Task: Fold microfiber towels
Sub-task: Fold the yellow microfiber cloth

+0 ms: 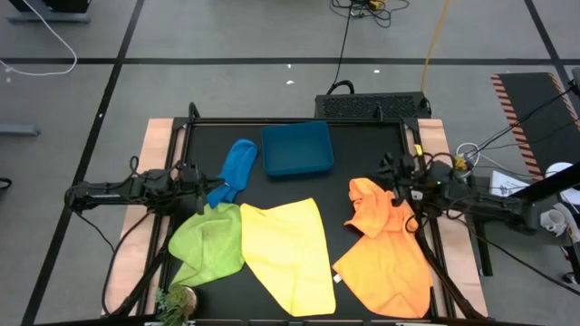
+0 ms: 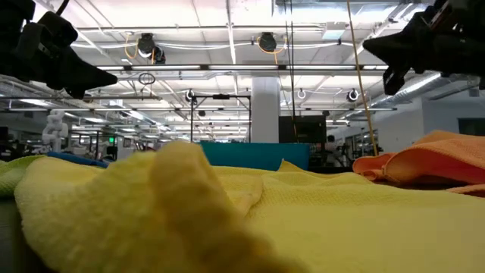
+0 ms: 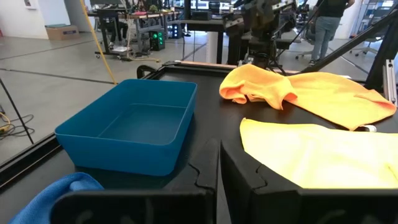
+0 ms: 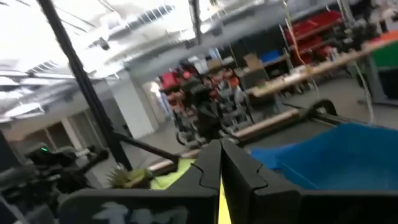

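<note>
Towels are seen spread over the black tabletop (image 1: pixel 362 158) in the high view: a blue towel (image 1: pixel 237 167) beside the teal bin (image 1: pixel 297 149), a green towel (image 1: pixel 210 243) at the front left, a yellow towel (image 1: pixel 288 254) in the middle and an orange towel (image 1: pixel 390 244) on the right. The left gripper (image 1: pixel 201 177) is held closed above the blue towel's edge, empty; the right gripper (image 1: pixel 395 181) is held closed over the orange towel's far end, also empty.

Across the low view, the yellow towel (image 2: pixel 303 220) fills the foreground, with the orange towel (image 2: pixel 432 163) at the right.

From the left wrist view, the bin (image 3: pixel 134 134) is seen empty, and the closed fingers (image 3: pixel 249 180) are pressed together.

From the right wrist view, the closed fingers (image 4: pixel 239 174) meet in front of the bin (image 4: pixel 336 158).
</note>
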You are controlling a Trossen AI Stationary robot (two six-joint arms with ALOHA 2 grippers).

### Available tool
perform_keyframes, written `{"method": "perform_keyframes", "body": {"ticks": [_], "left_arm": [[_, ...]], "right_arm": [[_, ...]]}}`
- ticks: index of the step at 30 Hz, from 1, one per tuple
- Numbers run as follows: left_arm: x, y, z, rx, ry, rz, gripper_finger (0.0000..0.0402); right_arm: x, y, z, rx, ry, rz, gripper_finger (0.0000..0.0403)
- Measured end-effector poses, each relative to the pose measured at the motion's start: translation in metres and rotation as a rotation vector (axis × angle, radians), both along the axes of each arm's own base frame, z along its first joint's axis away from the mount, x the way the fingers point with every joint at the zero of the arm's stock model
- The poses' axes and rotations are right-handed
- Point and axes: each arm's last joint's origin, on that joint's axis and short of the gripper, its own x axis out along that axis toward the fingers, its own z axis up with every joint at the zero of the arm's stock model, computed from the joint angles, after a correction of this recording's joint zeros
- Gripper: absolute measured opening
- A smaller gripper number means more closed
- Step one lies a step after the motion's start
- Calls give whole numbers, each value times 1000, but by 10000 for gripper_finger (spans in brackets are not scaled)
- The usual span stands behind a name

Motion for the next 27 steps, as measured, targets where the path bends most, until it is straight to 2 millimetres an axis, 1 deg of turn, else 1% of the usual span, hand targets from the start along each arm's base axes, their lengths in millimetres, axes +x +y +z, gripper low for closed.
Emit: {"method": "perform_keyframes", "body": {"ticks": [4,7,11,14,18,23,27], "left_arm": [[0,0,0,0,0,0,21],[0,0,0,0,0,0,21],[0,0,0,0,0,0,21],[0,0,0,0,0,0,21],[0,0,0,0,0,0,21],[0,0,0,0,0,0,21],[0,0,0,0,0,0,21]], "right_arm": [[10,1,-6,-9,61,-14,4],[17,3,-10,-20,103,6,4],[30,6,-5,-43,174,43,4],[42,8,-4,-61,258,21,4],[56,12,-8,-113,353,-10,8],[65,15,-18,-128,418,-4,37],[75,19,-25,-104,426,20,82]]}}
